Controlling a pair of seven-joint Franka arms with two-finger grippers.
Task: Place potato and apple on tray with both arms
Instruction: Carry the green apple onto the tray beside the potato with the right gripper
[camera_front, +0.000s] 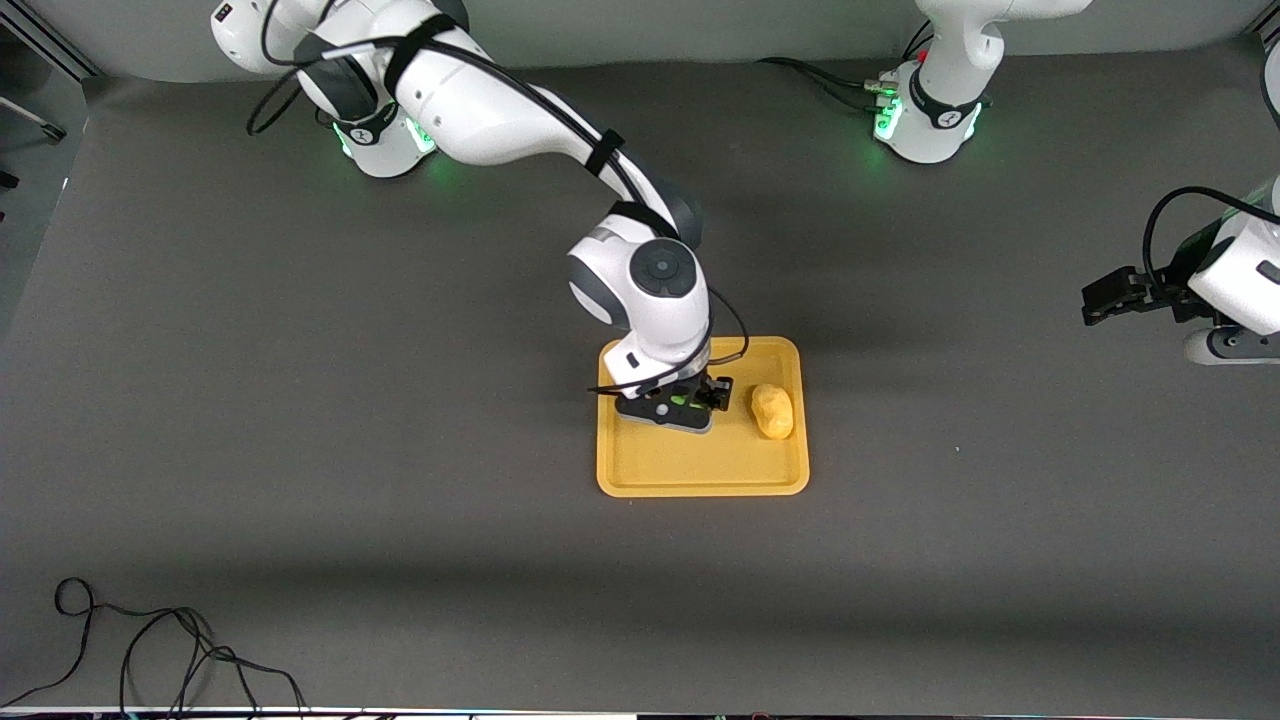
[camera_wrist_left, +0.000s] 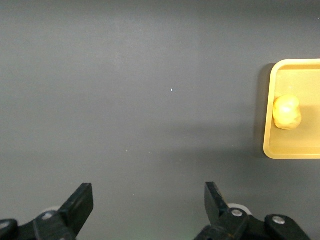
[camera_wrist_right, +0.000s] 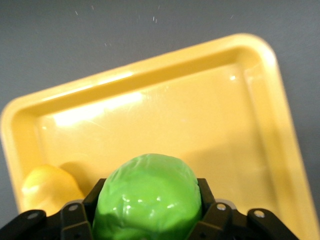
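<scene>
The orange-yellow tray (camera_front: 700, 470) lies in the middle of the table. The lumpy yellow-orange potato (camera_front: 772, 411) lies in it toward the left arm's end; it also shows in the left wrist view (camera_wrist_left: 287, 112) and the right wrist view (camera_wrist_right: 45, 189). My right gripper (camera_front: 686, 400) is low over the tray, shut on the bright-green apple (camera_wrist_right: 147, 197), which shows only as a green sliver in the front view (camera_front: 681, 400). My left gripper (camera_wrist_left: 148, 207) is open and empty over bare table at the left arm's end (camera_front: 1100, 298), where that arm waits.
The tray's rim (camera_wrist_right: 150, 62) rises low around the potato. A black cable (camera_front: 170, 650) lies coiled at the table's front edge toward the right arm's end. Both arm bases (camera_front: 925, 125) stand along the table's back edge.
</scene>
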